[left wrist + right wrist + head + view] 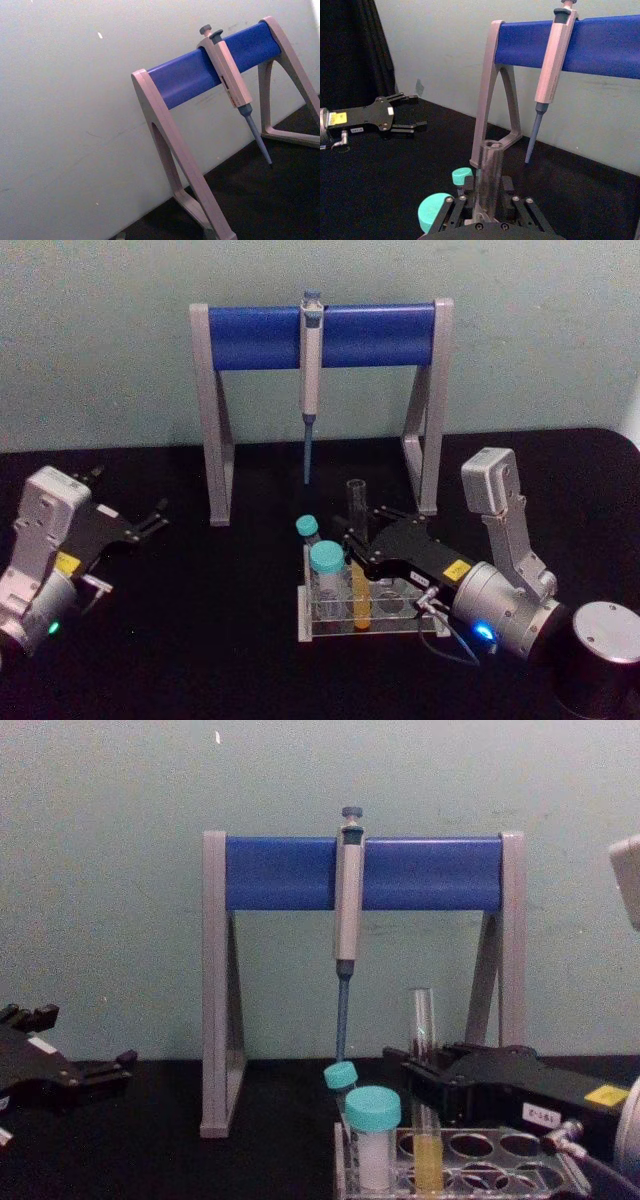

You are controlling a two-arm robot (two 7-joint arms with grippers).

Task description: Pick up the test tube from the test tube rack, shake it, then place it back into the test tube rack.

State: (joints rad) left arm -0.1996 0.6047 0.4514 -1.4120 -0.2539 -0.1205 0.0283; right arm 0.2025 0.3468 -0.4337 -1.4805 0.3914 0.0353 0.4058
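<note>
The test tube rack (375, 631) is seen on the black table (200, 650). The test tube (357, 505) is seated upright in one of the rack's holes, near the middle of the rack. Its open mouth rises well above the rack's top plate, and its yellow-orange liquid sits low, within the rack.

The tube's clear upper part is gripped just above the rack by the right gripper (354, 546). One black finger is pressed to each side of the glass, and the arm reaches in from the rack's right side. In the right wrist view the tube (490, 172) is shown standing between the two closed fingers (468, 183), with no gap visible.

Two teal-capped vials are held at the rack's left end. The larger one (326, 560) is at the front, with white contents visible in the chest view. The smaller one (307, 527) is behind it.

The left gripper (415, 112) is held well to the left of the rack, above the table, with its fingers spread apart and nothing between them.

Behind the rack stands the grey-and-blue pipette stand (250, 338). A pipette (311, 370) is hung from its blue crossbar, tip pointing down, behind the rack and apart from it.
</note>
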